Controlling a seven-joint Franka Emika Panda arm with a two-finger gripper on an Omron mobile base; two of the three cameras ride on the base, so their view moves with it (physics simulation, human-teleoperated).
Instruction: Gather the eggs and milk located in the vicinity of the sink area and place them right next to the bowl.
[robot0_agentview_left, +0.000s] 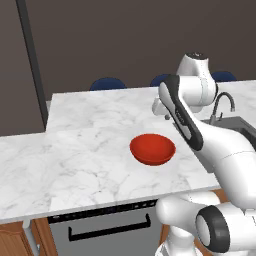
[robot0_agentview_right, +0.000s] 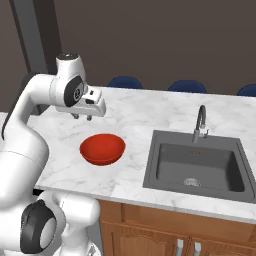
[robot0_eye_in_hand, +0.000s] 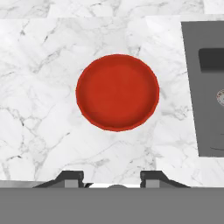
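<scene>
1. Desk: white marble with grey veining, smooth, polished.
2. Bowl: plain red, glossy, smooth.
3. Sink: dark grey basin, matt; faucet dark metal with slight sheen.
4. Cabinet fronts: brown wood, satin finish.

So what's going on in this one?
A white robot arm holds its gripper in the air over a marble counter, high above the near side of a red bowl. The hand view looks straight down on the bowl, which is empty. Nothing is between the fingers. To the bowl's right is a dark sink with a curved faucet; its basin holds nothing visible.
</scene>
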